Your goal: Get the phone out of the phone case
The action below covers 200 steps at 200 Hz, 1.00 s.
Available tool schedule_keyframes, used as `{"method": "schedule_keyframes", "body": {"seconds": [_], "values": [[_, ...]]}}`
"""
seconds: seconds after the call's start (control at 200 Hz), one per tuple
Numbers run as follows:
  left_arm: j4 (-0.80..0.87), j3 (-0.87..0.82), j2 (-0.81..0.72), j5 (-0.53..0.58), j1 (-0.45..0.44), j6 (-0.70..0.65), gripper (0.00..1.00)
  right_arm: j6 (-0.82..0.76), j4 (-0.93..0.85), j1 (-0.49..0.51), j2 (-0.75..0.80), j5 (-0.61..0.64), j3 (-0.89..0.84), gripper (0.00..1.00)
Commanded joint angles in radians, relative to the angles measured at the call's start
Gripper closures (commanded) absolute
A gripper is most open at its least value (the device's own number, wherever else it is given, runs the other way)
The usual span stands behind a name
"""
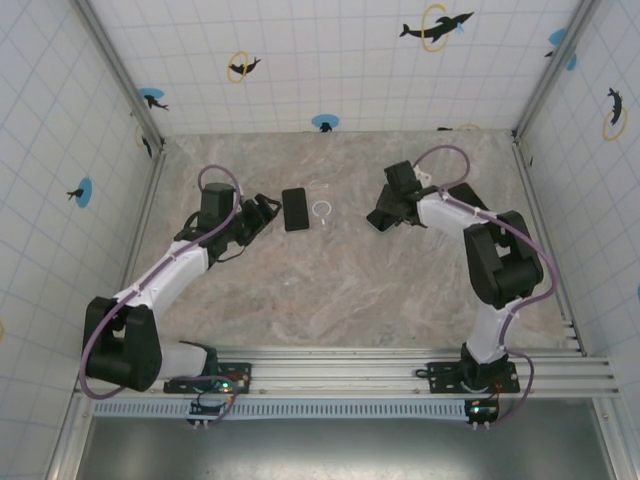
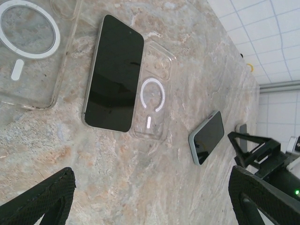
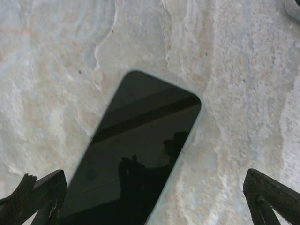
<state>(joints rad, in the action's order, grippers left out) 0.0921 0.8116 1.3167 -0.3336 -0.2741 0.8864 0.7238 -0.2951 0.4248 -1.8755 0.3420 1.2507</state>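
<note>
**Phone and case lying side by side on the worktop**

The first phone [image 1: 295, 208] lies flat, screen up and bare, near the middle of the marbled worktop [image 1: 340, 300]. The clear phone case [image 1: 322, 210], marked by a white ring, lies just beside it on the right. In the left wrist view the phone's long edge seems to overlap the case's rim, though whether they touch cannot be told. That view also resolves a second clear case [image 2: 28, 47], ringed likewise, at its upper left corner. A second phone [image 2: 206, 137], green-edged, lies farther toward the right arm. The right wrist view brings this second phone close: dark screen up, flat on the stone, between the spread fingers.

The left pincer [image 1: 262, 212] hovers just left of the first phone, its arm stretched forward from the base. Its fingers are wide apart and hold nothing. The right pincer [image 3: 154, 201] hangs over the second phone, its arm bent sharply at the elbow. Its fingers are spread wide, with nothing gripped.

Count: three phones, two cases, two arms.
</note>
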Motion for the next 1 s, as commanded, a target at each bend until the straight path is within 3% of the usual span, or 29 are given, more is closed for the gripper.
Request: {"method": "schedule_keyframes", "body": {"seconds": [0.0, 0.255, 0.551, 0.996], "values": [[-0.023, -0.001, 0.006, -0.019, 0.004, -0.015, 0.13, 0.057, -0.101, -0.008, -0.082, 0.006, 0.118, 0.01], [-0.026, -0.001, 0.013, -0.028, 0.003, -0.02, 0.13, 0.126, -0.258, -0.015, -0.245, -0.024, 0.33, 0.01], [-0.027, 0.001, 0.025, -0.039, 0.003, -0.026, 0.13, 0.191, -0.386, -0.003, -0.299, 0.014, 0.414, 0.01], [-0.022, 0.01, 0.033, -0.046, 0.004, -0.03, 0.13, 0.248, -0.388, -0.002, -0.36, -0.044, 0.423, 0.01]]}}
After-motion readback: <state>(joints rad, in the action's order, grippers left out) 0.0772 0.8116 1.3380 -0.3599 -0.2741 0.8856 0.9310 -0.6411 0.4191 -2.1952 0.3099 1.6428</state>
